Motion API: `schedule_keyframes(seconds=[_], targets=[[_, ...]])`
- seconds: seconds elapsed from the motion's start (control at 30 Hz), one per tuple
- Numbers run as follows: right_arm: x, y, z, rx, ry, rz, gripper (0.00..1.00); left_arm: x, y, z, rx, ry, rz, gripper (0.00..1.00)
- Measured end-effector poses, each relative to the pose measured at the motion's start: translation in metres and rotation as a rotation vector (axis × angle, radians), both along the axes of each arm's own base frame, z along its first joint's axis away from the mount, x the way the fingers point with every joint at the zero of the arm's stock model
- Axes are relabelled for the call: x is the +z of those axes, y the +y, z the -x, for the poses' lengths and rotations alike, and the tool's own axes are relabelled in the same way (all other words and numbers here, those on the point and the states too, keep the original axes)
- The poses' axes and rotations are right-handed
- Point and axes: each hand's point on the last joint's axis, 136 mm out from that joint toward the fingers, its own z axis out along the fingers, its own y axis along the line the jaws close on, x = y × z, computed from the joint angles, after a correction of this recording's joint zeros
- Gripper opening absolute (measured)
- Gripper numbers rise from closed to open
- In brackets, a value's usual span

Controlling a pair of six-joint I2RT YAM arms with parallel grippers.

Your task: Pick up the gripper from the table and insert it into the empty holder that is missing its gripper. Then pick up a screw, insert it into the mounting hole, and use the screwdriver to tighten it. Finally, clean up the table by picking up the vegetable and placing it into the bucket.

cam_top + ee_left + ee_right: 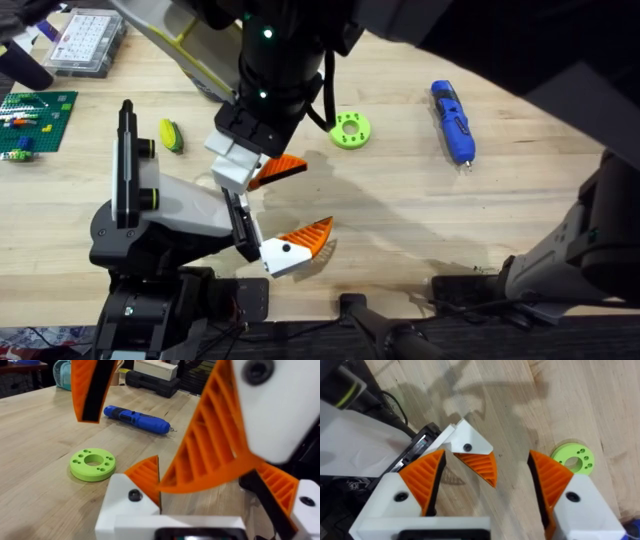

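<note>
Pale wood under everything; your gripper (295, 249), a white block with an orange ribbed leaf finger and a dark hole, sits at the holder (160, 215) plate's end. Right gripper (487, 472) hangs open around it, empty. Left fingers: open
</note>
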Motion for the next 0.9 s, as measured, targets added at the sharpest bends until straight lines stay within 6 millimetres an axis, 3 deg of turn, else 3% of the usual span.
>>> schedule_keyframes(seconds=[0.43, 0.9], targets=[[-0.004, -0.013, 0.006, 0.020, 0.025, 0.055, 0.982, 0.000, 0.000, 0.000, -0.001, 0.005, 0.000, 0.984], [0.020, -0.051, -0.024, -0.100, 0.068, -0.023, 0.982, -0.001, 0.000, 0.001, -0.006, 0.011, 0.001, 0.984]])
